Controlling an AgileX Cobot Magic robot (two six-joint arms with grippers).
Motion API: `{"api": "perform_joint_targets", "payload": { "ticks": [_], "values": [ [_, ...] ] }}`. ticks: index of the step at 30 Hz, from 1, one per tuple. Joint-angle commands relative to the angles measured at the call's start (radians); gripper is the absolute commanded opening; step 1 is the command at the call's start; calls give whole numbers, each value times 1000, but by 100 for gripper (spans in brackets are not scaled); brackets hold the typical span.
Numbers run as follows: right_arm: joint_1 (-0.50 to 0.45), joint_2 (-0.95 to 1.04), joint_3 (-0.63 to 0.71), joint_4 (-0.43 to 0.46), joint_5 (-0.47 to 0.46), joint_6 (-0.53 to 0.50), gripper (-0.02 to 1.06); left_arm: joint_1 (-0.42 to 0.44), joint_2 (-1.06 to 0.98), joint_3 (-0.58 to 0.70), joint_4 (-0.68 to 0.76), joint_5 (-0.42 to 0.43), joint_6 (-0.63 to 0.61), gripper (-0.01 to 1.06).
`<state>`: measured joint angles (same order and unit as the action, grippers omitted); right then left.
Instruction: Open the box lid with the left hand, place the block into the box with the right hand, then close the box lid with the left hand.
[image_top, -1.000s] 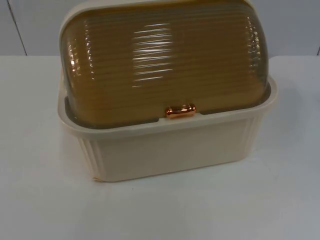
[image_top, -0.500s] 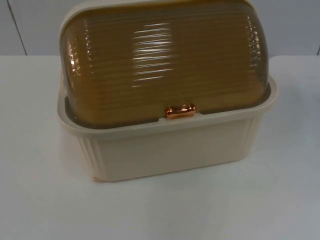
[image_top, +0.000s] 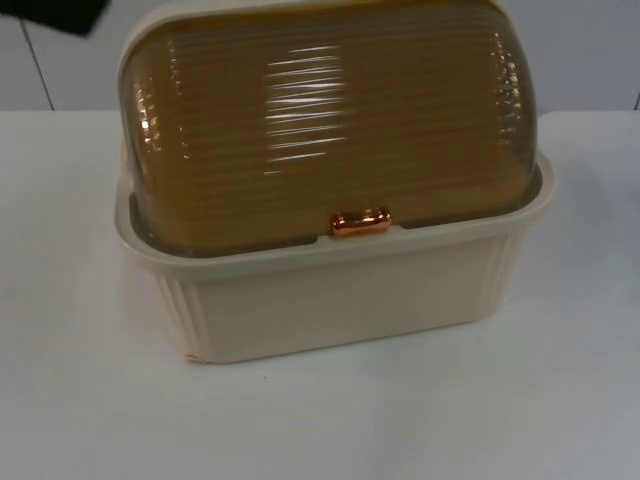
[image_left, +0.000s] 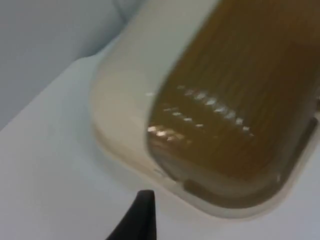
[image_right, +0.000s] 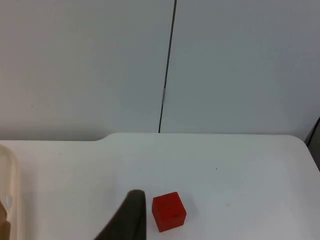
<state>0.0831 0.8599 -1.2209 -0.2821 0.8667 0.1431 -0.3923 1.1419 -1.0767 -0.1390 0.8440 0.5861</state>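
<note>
Centre of the top view: cream box (image_top: 340, 300) sits on the white table (image_top: 80, 400), amber ribbed lid (image_top: 330, 130) fully down, copper handle (image_top: 361, 222) at the lid's front edge, mid-frame. Upper left corner: a dark bit of the left arm (image_top: 55, 14) is entering; no grasp yet, so lid opening isn't started. Left wrist view: left gripper (image_left: 139, 220) hangs above the table just beside the box's rounded corner, touching nothing; one fingertip visible, so I can't tell whether its fingers are apart or closed. Right wrist view: red block (image_right: 169, 211) lies on the table, well apart from the box edge, right gripper (image_right: 131, 220) high above the table, arm waiting; finger state can't be told either. Handling guess: lid looks like thin glossy plastic, light, slippery on the ribs, so take it by the copper handle, not the dome. Block looks rigid and light; pinch across two flat opposite faces.
</note>
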Motion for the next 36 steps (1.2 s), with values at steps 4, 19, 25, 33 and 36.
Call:
{"api": "perform_joint_targets", "payload": {
  "ticks": [4, 19, 25, 33, 36],
  "values": [
    [0, -1, -9, -14, -19, 0, 104, -195, 72, -7, 189, -20, -100, 104],
    [0, -3, -9, -30, -14, 0, 104, -585, 377, -5, 729, -117, -398, 104],
    [0, -3, -9, -30, 3, 0, 104, -611, 503, -5, 913, -164, -578, 101],
    [0, -3, -9, -33, 3, 0, 104, -611, 532, -5, 897, -196, -598, 33],
    [0, -3, -9, -32, 3, 0, 104, -611, 532, -5, 875, -199, -598, 18]
  ]
}}
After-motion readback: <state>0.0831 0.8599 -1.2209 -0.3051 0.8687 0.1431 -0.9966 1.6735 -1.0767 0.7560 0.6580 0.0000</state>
